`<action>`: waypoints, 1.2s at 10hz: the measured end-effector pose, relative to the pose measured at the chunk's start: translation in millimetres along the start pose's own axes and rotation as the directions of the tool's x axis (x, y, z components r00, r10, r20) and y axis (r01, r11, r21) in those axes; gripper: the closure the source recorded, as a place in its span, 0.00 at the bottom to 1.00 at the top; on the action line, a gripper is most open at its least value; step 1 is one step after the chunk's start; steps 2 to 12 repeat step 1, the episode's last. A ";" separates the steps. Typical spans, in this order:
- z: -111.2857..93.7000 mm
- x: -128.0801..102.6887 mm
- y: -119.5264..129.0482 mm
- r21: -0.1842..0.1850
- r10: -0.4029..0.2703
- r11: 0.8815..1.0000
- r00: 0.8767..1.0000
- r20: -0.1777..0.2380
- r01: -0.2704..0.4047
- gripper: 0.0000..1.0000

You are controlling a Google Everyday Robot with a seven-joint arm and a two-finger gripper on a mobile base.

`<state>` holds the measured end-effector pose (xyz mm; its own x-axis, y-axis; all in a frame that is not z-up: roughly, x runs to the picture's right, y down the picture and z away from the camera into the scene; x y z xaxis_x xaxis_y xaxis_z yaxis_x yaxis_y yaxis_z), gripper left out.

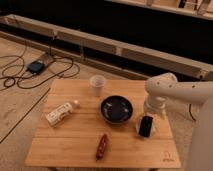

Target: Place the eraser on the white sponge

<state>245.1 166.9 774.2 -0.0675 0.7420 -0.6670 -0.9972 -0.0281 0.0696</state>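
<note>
The eraser (pixel 145 126), a flat black slab, lies at the right side of the wooden table (pixel 75 145), just right of the dark bowl (pixel 116 109). A pale rim of the white sponge (pixel 138 129) shows under and around it, so the eraser rests on the sponge. My gripper (pixel 153 113) hangs at the end of the white arm (pixel 175 90), just above and behind the eraser and apart from it.
A white paper cup (pixel 97 85) stands at the back of the table. A white labelled bottle (pixel 61 113) lies on its side at the left. A dark red elongated object (pixel 102 146) lies near the front edge. Cables (pixel 30 70) trail on the floor at the left.
</note>
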 end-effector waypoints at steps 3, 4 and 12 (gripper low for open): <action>0.0 -0.1 0.4 0.000 -0.001 1.000 1.000 0.000 0.001 0.20; 0.0 -0.1 0.4 0.000 -0.001 1.000 1.000 0.000 0.001 0.20; 0.0 -0.1 0.4 0.000 -0.001 1.000 1.000 0.000 0.001 0.20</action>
